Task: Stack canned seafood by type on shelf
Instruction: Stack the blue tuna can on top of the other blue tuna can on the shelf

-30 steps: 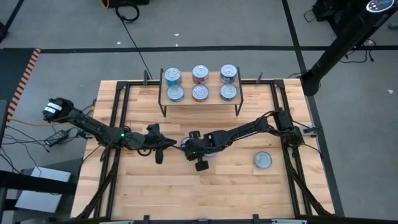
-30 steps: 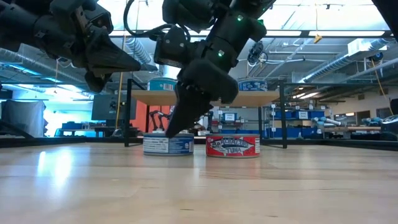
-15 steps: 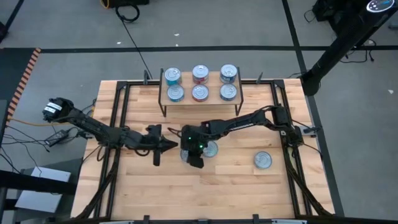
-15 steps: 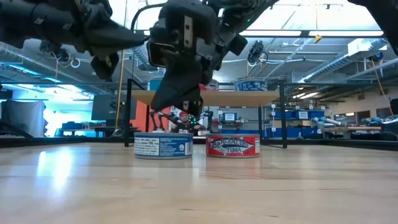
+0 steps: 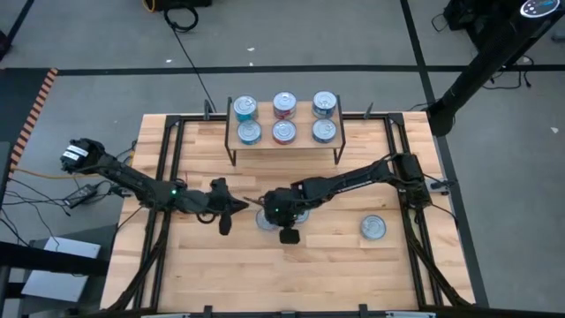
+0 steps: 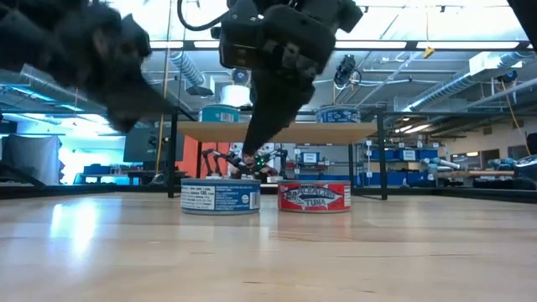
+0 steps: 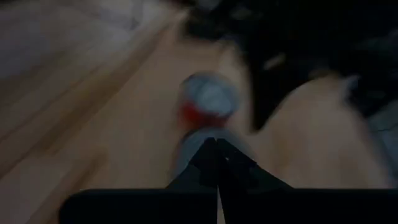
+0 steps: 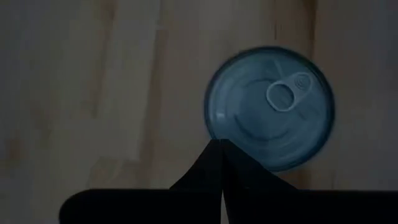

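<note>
Six tins of canned seafood (image 5: pixel 283 105) stand in two rows on the shelf (image 5: pixel 284 147) at the table's far side. A blue-labelled tin (image 6: pixel 221 195) stands flat on the table at mid-table, its pull-tab top (image 8: pixel 270 109) showing in the right wrist view. A red-labelled tin (image 6: pixel 315 196) stands to its right (image 5: pixel 373 227). My right gripper (image 6: pixel 250 161) is shut, slants down and hovers just above the blue tin's right rim, clear of it. My left gripper (image 5: pixel 245 206) is shut, a little left of that tin and above the table.
Black frame rails (image 5: pixel 163 168) run along the table's left and right sides. Bare wood (image 5: pixel 229 265) lies between the two loose tins and the near edge. The shelf's black legs (image 6: pixel 382 155) stand behind the tins.
My right gripper's shut tips were on the blue tin's top edge; the tin slid a little toward the near left of the table. The gripper has since risen off it and rolled its wrist, still shut. The red tin has stayed put.
</note>
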Controlling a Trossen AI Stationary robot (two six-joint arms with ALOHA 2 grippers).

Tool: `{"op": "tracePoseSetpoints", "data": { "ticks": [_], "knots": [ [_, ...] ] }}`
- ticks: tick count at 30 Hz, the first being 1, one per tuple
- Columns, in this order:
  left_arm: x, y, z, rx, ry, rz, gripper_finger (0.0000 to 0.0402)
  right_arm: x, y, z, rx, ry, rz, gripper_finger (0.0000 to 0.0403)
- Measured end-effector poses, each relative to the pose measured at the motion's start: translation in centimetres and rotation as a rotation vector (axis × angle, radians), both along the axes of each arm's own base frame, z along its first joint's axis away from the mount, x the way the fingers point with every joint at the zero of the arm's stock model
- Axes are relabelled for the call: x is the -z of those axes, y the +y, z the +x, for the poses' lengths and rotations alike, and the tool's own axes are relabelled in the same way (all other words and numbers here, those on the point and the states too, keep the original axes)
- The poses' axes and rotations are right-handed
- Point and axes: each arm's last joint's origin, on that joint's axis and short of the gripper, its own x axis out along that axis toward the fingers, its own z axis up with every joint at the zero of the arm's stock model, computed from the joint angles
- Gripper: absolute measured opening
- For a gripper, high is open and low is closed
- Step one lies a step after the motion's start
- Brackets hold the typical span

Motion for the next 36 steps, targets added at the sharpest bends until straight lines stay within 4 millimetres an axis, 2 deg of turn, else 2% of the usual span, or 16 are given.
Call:
{"op": "tracePoseSetpoints", "data": {
  "ticks": [3,6,10,18,22,26,33,36],
  "knots": [
    [1.4,0.4,-0.1,-0.077,0.103,0.037,0.0001,0.5,1.1,-0.3,-0.04,-0.001,-0.062,0.0007],
    [2.2,0.8,0.4,-0.091,0.135,0.061,0.0001,1.4,1.8,-0.2,-0.037,-0.025,-0.07,0.0007],
    [3.4,1.1,1.0,-0.088,0.183,0.092,0.0001,2.2,1.5,-0.1,-0.004,-0.077,-0.05,0.0007],
    [4.9,1.5,2.8,-0.087,0.142,0.13,0.0001,3.3,1.2,-0.2,-0.009,-0.063,-0.024,0.0007],
    [5.9,1.9,3.4,-0.082,0.14,0.112,0.0,3.3,1.7,-0.3,-0.016,-0.062,-0.028,0.0007],
    [6.0,1.9,3.9,-0.074,0.088,0.095,0.0,2.9,1.7,-0.4,0.005,-0.055,-0.017,0.0007],
    [6.6,1.4,4.9,0.015,0.079,0.075,0.0,0.7,1.7,-1.0,0.041,-0.097,-0.024,0.0007],
    [7.0,1.2,5.7,0.027,0.092,0.073,0.0,0.6,1.7,-1.4,0.029,-0.057,-0.039,0.0007]
  ]
}}
